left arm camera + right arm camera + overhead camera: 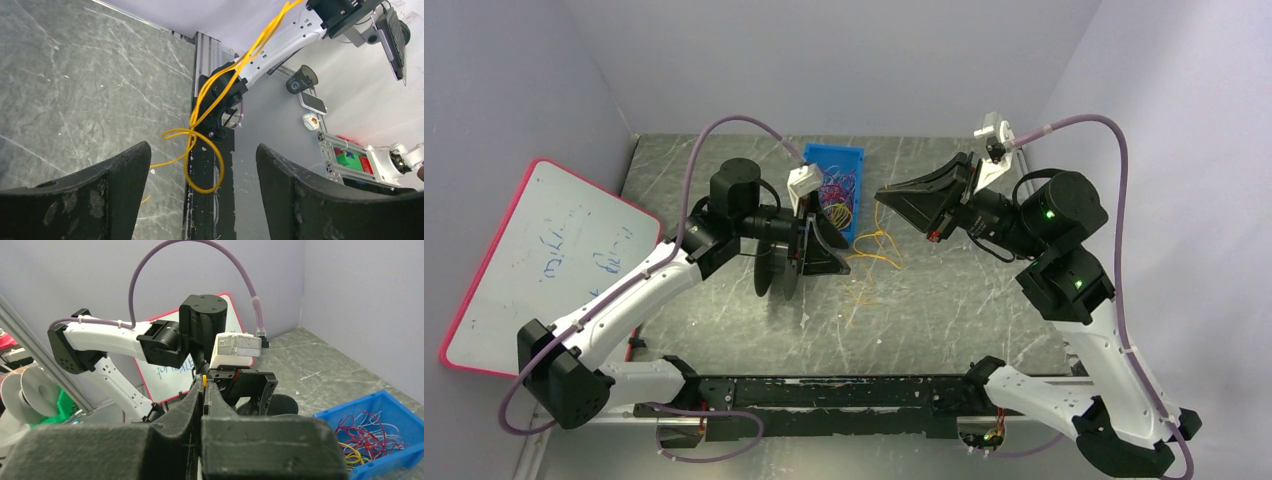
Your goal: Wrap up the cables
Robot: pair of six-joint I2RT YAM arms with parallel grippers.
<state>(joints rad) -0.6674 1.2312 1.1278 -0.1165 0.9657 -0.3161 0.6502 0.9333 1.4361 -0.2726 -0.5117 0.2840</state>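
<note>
One yellow cable (879, 245) hangs from my right gripper (880, 195), which is shut on its upper end; a yellow bit (205, 381) shows between the closed fingertips of that gripper (204, 388). The cable drops in loops (202, 150) to the grey table. My left gripper (839, 255) faces it from the left, open, with the lowest loop just beyond its fingertips (142, 150) and nothing between them. More cables (836, 195), red, purple and yellow, lie tangled in the blue bin (834, 152), which also shows low on the right in the right wrist view (372, 412).
A pink-edged whiteboard (544, 260) leans at the table's left side. The black rail (824, 392) between the arm bases runs along the near edge. Grey walls close in the back and both sides.
</note>
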